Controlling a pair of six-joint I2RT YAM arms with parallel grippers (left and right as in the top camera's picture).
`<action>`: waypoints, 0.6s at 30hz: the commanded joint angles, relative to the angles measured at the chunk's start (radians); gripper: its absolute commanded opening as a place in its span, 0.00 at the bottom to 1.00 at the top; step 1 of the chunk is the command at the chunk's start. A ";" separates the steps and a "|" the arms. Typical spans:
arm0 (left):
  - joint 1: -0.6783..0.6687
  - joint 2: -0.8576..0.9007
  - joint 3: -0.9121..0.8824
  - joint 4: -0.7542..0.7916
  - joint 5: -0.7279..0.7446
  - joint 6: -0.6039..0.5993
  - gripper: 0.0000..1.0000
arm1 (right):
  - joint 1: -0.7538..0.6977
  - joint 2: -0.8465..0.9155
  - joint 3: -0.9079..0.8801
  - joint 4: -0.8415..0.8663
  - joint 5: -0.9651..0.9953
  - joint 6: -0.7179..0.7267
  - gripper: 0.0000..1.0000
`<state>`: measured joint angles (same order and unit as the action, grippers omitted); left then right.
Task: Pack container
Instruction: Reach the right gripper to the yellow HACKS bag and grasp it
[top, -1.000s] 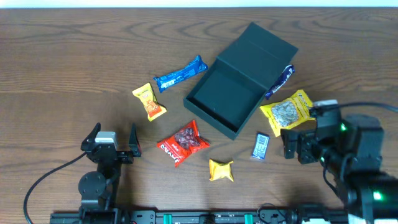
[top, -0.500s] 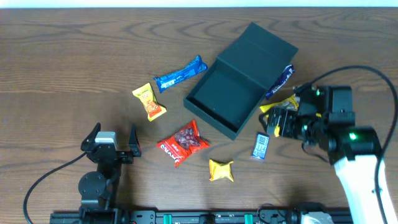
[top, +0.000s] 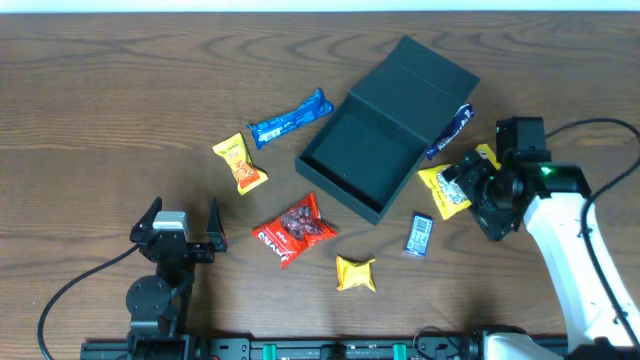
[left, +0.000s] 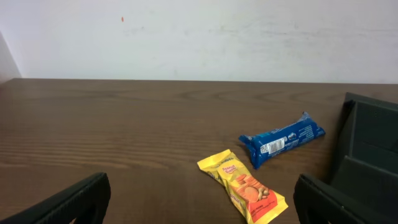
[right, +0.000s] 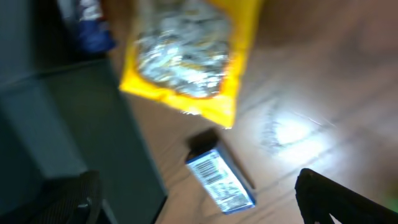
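Right claw (top: 468, 188) hangs wide open and empty over the yellow packet (top: 445, 192); the container (top: 375, 150), lid open, lies near at its ten o'clock; the left claw (top: 182, 216), likewise open and empty, sits well apart

Counting now: one container (top: 412, 88), three yellow packets (top: 239, 163), three blue packets (top: 290, 118), one red packet (top: 294, 229).

White-shelled right arm (top: 578, 262) with black wrist, green light, black cable; left arm (top: 160, 272) black.
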<state>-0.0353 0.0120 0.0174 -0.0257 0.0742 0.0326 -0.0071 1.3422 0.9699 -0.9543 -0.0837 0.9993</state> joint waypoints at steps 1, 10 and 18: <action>0.002 -0.002 -0.013 -0.044 0.011 -0.003 0.95 | -0.006 0.018 0.016 0.004 0.101 0.130 0.99; 0.002 -0.002 -0.013 -0.045 0.011 -0.003 0.95 | -0.015 0.108 0.016 0.090 0.218 0.125 0.99; 0.002 -0.002 -0.013 -0.045 0.011 -0.003 0.95 | -0.051 0.261 0.016 0.259 0.188 0.062 0.99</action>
<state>-0.0353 0.0120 0.0174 -0.0261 0.0746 0.0326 -0.0380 1.5875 0.9710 -0.7055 0.0902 1.0805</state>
